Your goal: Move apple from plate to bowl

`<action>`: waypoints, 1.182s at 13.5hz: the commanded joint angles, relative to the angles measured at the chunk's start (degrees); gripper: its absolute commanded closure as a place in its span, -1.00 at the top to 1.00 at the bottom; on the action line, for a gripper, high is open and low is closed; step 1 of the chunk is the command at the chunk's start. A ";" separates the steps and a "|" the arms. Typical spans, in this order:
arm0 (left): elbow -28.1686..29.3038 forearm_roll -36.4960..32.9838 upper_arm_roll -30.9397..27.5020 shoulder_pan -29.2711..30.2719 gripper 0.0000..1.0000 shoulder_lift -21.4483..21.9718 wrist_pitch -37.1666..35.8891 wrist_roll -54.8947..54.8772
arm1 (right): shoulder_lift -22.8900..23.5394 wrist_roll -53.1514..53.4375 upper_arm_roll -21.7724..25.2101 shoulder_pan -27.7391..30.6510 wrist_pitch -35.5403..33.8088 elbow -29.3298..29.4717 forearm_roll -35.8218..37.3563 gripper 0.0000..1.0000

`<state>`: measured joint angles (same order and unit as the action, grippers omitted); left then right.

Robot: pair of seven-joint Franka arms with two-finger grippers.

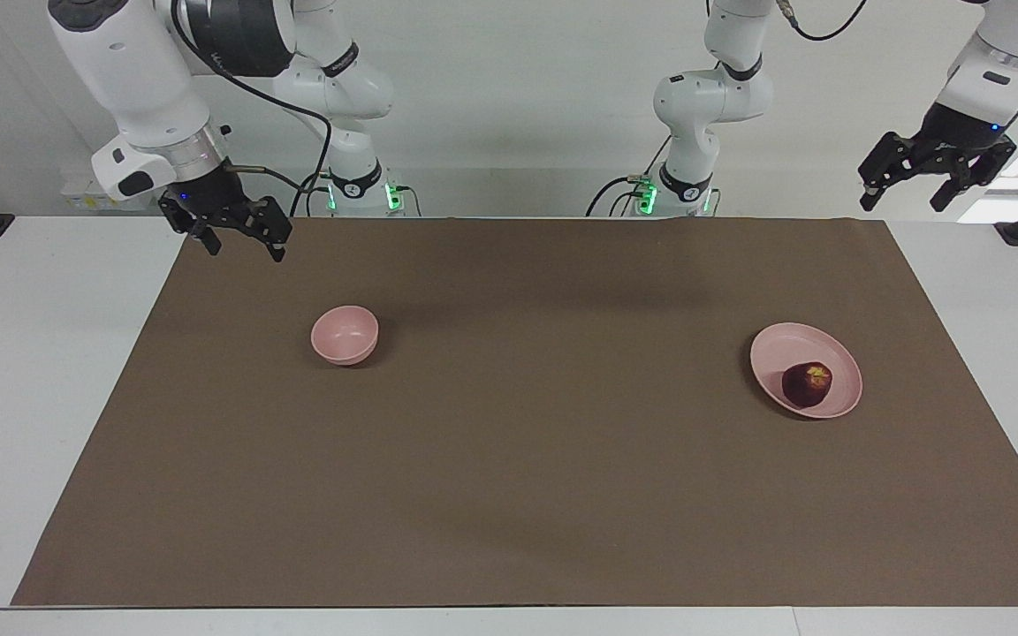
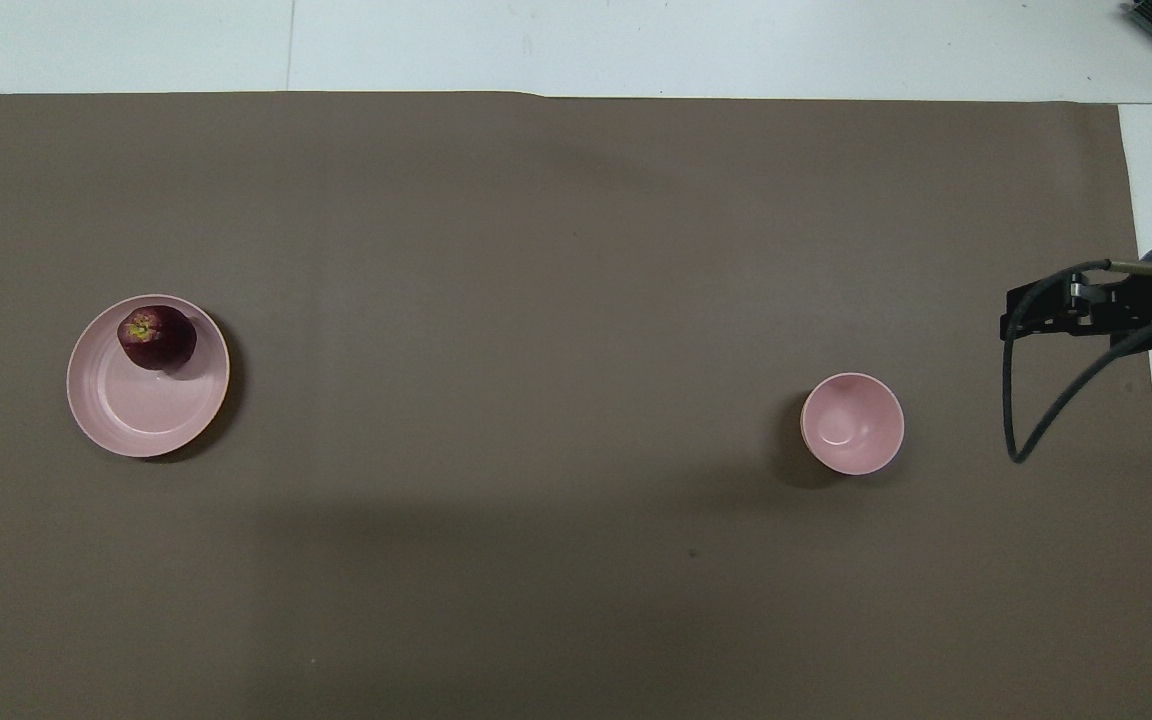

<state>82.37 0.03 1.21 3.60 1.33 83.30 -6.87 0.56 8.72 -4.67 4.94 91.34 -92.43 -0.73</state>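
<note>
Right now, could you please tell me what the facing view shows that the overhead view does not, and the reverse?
Only the facing view shows both hands whole, with the left hand raised off the cloth's corner near the plate's end, fingers spread, and the right hand open above the cloth's edge nearest the robots, at the bowl's end. Only the overhead view shows the bowl's bare bottom straight down. Both show the apple lying on the plate, toward the rim farther from the robots, and the brown cloth.

White table, brown mat across it — plain pale wall, even light
</note>
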 commanded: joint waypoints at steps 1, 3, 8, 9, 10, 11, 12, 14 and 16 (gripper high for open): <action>1.65 0.76 0.11 0.44 1.00 1.21 -0.07 -0.07 | -0.29 -0.63 -0.26 0.69 -0.29 0.06 -0.85 1.00; 1.47 0.76 0.19 0.18 1.00 1.13 0.10 0.72 | -0.29 -0.63 -0.26 0.77 -0.29 -0.03 -0.94 1.00; 1.39 0.67 0.19 -0.09 1.00 1.13 -0.33 0.46 | -0.29 -0.63 -0.26 0.69 -0.38 -0.03 -0.94 1.00; 1.39 0.67 0.19 0.09 1.00 1.13 -0.42 0.55 | -0.29 -0.63 -0.26 0.69 -0.29 -0.03 -0.94 1.00; 1.47 0.67 0.19 0.35 1.00 1.21 -0.60 0.55 | -0.29 -0.63 -0.26 0.69 -0.29 -0.03 -0.94 1.00; 1.56 0.76 0.19 0.44 1.00 1.30 -0.77 0.55 | -0.29 -0.63 -0.26 0.69 -0.29 -0.03 -0.85 1.00; 1.56 0.76 0.19 0.44 1.00 1.22 -0.86 0.55 | -0.29 -0.63 -0.26 0.69 -0.29 0.06 -0.94 1.00; 1.65 0.76 0.19 0.44 1.00 1.30 -0.86 0.55 | -0.29 -0.63 -0.26 0.69 -0.29 -0.03 -0.94 1.00; 1.74 0.76 0.19 0.26 1.00 1.39 -0.77 0.72 | -0.29 -0.63 -0.26 0.69 -0.29 -0.03 -0.94 1.00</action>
<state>82.70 0.03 1.33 3.56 1.34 82.86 -6.79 0.56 8.72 -4.67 4.94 91.34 -92.43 -0.73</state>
